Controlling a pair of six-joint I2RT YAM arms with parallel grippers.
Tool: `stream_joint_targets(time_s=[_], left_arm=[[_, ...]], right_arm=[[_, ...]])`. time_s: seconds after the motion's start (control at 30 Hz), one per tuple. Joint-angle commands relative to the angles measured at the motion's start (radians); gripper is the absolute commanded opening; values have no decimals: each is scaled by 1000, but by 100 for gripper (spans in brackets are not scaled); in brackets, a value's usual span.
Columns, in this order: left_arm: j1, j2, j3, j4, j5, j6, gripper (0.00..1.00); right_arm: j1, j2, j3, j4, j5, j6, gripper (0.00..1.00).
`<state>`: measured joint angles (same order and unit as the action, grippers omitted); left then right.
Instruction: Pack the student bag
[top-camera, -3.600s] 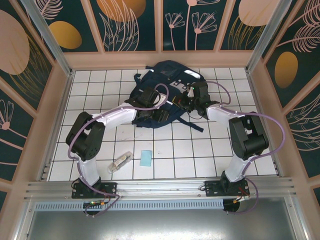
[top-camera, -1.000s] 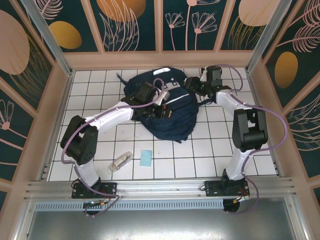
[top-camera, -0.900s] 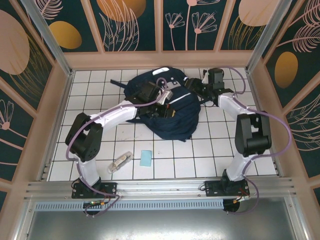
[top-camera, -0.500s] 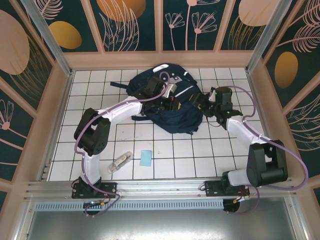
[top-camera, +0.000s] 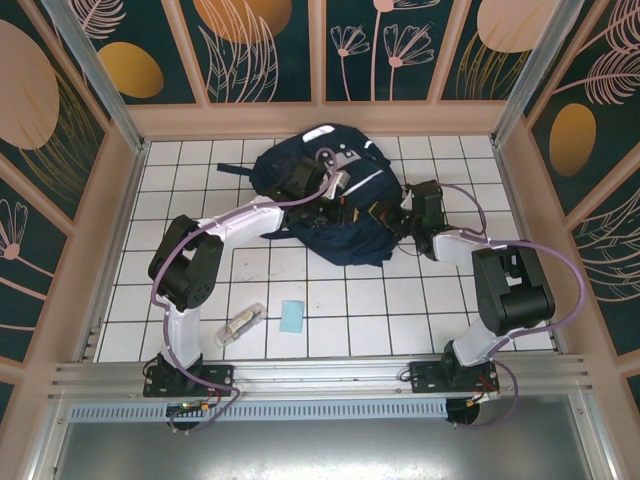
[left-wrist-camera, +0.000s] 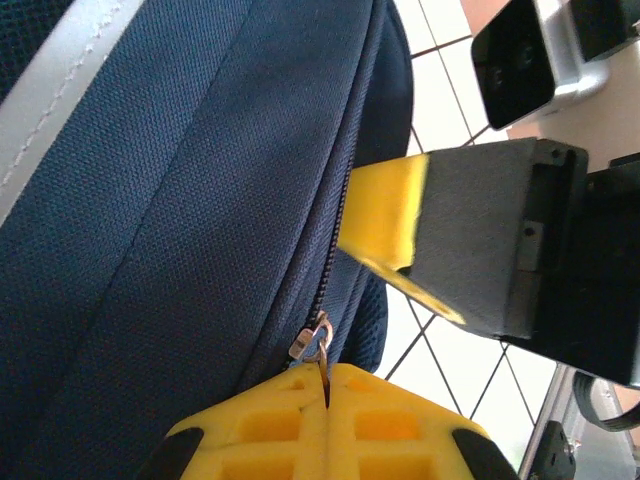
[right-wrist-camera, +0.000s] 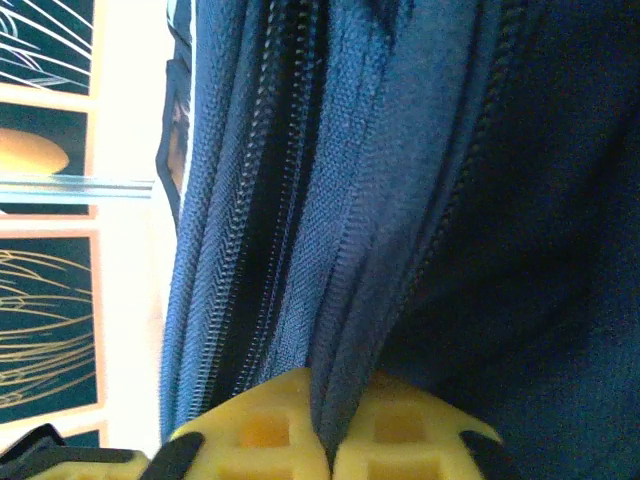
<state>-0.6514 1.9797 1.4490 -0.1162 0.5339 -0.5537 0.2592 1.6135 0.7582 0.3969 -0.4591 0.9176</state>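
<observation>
Two tools are clamped on the student bag (top-camera: 345, 225), which lies slumped on the white-tiled table (top-camera: 190, 165), toward its far edge. My left tool (left-wrist-camera: 325, 385) is closed on the metal zipper pull (left-wrist-camera: 312, 345) at the end of one of the bag's zipper lines. My right tool (right-wrist-camera: 322, 440) is closed too, pinching a fold of navy cloth beside another zipper track.

I judge the bag soft and floppy, and light while unfilled. Its woven cloth gives good friction but bunches and slides over itself, so it will sag from any single hold. The best holds look to be the pull for running the zipper and the seam edge next to it for bracing; the straps would only trail.

A pale patch (top-camera: 341, 180) and a white stripe (top-camera: 321, 133) sit on the bag's upper face. Any lettering there is probably too small to read, and I see no brand.
</observation>
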Motion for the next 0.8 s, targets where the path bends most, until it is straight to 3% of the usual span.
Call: stream_joint_targets(time_s=[0.0,0.3,0.77], left_arm=[[-9,-74,-4,-30,37,47,0],[38,-140,-93,-246,-99,102,0],[155,-247,-224,-378,-345,148,0]], right_arm=[[1,-23,11,105,76,1,0],[-27,-91,59,-36,192,-85,0],[-49,-93,117,-117,181,-153,0]])
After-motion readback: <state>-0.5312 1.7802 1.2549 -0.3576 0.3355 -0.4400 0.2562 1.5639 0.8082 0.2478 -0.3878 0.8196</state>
